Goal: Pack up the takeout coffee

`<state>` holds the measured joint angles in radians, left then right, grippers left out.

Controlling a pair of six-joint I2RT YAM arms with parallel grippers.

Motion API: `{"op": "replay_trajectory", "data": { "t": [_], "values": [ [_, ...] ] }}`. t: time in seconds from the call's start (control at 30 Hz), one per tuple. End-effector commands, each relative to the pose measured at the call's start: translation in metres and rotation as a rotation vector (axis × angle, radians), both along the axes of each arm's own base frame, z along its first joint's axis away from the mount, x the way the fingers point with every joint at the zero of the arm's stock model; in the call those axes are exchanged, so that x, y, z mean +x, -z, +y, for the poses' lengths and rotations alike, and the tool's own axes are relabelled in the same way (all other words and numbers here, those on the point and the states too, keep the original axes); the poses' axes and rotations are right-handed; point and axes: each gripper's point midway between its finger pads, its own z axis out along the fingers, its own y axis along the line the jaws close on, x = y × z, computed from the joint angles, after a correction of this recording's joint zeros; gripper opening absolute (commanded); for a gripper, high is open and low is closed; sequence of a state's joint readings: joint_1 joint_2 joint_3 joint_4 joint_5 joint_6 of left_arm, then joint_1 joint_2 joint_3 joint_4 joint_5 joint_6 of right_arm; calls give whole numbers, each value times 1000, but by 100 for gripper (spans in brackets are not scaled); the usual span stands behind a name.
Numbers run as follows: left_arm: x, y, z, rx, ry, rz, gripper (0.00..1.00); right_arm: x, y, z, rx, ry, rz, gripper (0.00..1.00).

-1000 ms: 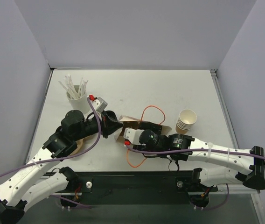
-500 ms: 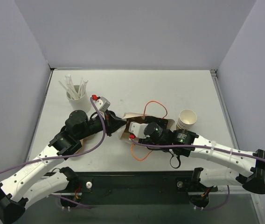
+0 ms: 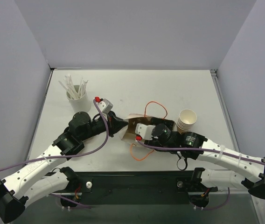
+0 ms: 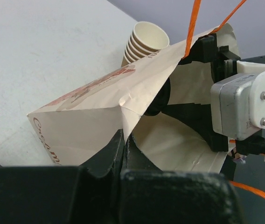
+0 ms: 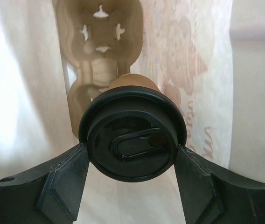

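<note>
Here, paper bag (image 4: 90,112), red script (image 4: 43,135) illegible, takeout coffee (image 5: 132,140) in right claw (image 5: 131,155)

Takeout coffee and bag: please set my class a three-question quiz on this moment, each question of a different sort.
1. True or false: the left pincer is shut on the edge of the paper bag.
2. What does the right pincer grip? A nothing; B the takeout coffee; C a spoon.
3. Fill in: the takeout coffee is ____ the paper bag.

Key: 1 true; 2 B; 3 inside.
</note>
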<state>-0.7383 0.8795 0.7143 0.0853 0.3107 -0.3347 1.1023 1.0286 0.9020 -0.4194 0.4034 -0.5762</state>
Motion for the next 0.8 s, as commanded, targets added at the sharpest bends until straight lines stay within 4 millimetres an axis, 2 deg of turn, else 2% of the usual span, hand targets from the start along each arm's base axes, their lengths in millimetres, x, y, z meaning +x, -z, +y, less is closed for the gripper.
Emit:
{"op": "replay_trajectory", "data": {
  "t": [0.0, 0.13, 0.17, 0.27, 0.53, 0.6, 0.77],
  "values": [
    [-10, 8, 4, 20, 20, 17, 0, -8, 12, -8, -28, 8, 13, 45],
    [-19, 11, 4, 19, 29, 62, 0, -10, 20, -9, -74, 4, -1, 45],
    [-22, 22, 7, 52, 26, 92, 0, -11, 22, -9, -80, 1, 1, 45],
    [-20, 31, 14, 73, -38, 86, 0, -8, 25, -3, -96, -7, -8, 44],
    [2, 19, 29, 94, -172, 5, 0, 24, 32, 5, -134, 0, -72, 43],
    [0, 23, 30, 82, -172, 7, 0, 26, 39, 4, -155, -11, -63, 44],
    [-10, 15, 21, 9, -136, -7, 0, 29, 44, 1, -132, 11, -54, 44]
  ]
}}
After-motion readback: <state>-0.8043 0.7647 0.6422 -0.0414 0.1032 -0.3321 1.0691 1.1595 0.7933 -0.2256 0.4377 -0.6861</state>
